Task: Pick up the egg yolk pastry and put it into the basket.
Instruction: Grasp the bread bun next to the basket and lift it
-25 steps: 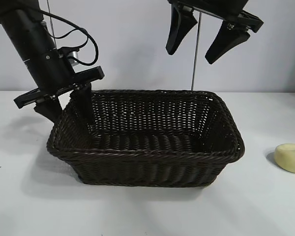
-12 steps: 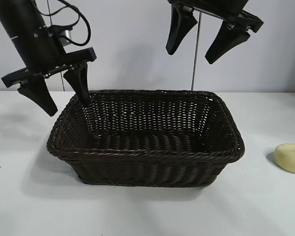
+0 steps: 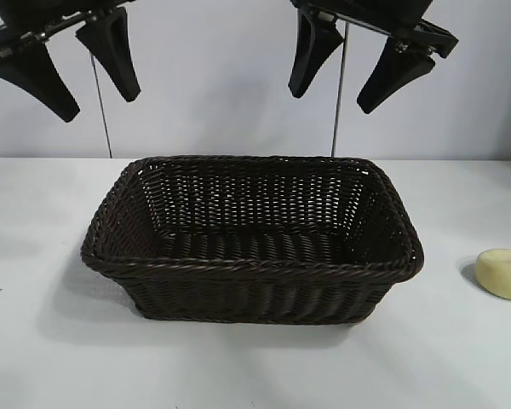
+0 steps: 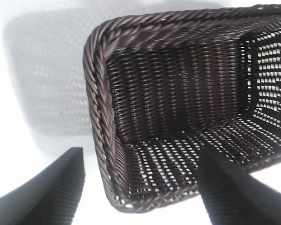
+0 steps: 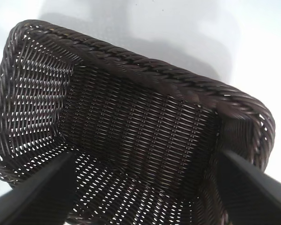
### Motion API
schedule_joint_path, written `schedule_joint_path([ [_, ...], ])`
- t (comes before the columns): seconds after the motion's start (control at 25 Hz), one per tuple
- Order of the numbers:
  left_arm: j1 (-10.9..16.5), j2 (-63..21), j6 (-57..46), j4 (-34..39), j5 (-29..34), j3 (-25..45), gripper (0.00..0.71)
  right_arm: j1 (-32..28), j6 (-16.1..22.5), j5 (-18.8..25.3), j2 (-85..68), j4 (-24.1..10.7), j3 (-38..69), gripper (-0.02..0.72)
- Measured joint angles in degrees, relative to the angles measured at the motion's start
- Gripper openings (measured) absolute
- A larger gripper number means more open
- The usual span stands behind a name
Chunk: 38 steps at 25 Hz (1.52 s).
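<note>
One claw, left claw (open), risen above basket.

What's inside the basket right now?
Nothing: the basket shows only bare weave in all three views. Its near wall hides a strip of floor in the exterior view. The egg yolk pastry sits outside.

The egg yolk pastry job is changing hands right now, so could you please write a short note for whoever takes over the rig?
Left gripper: open, empty, raised high above the basket's left end.
Right gripper: open, empty, hanging high above the basket's back right part.
Egg yolk pastry: on the table to the right of the basket, apart from it, untouched.
Basket: upright at the table's middle, nothing in it.
Done: nothing yet.
Left: grasp the pastry, probably with the right gripper as it is nearer, carry it over the rim and release it inside.
</note>
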Motion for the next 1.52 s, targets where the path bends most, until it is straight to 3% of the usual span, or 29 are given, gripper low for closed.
schedule_joint_path([
  [0.24,-0.05,0.06,1.15,-4.87,-3.9,0.37,0.498,0.0,0.0,0.05,0.0,0.0,0.0,0.59],
  [1.36,-0.05,2.63,1.22,-7.84,-5.85,0.45,0.498,0.0,0.0,0.07,0.0,0.0,0.0,0.59],
  [1.52,-0.05,2.63,1.22,-7.78,-5.85,0.45,0.498,0.0,0.0,1.71,0.0,-0.41,0.0,0.59],
])
